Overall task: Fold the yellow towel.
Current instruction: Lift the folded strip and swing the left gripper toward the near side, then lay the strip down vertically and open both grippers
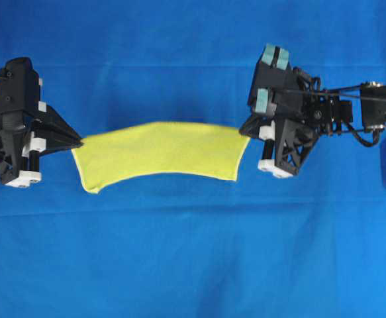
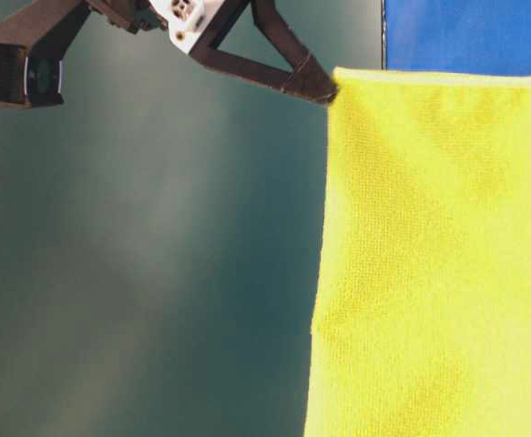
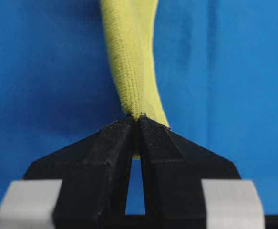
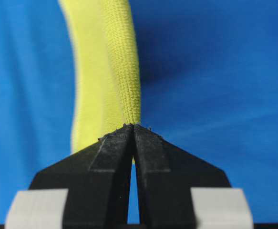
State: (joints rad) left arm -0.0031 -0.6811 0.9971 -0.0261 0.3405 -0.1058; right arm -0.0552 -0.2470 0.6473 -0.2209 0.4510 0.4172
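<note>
Yellow towel: we see it strung between left gripper and right gripper, each pinching a corner, apparently clear of the blue worktop.

The towel hangs stretched between the two grippers, above the cloth-covered table. The left gripper is at the towel's left end, pinching that corner; the right gripper is at its right end, pinching the other. The towel's top edge runs from one to the other, and the rest of it hangs below, off the table.
</note>
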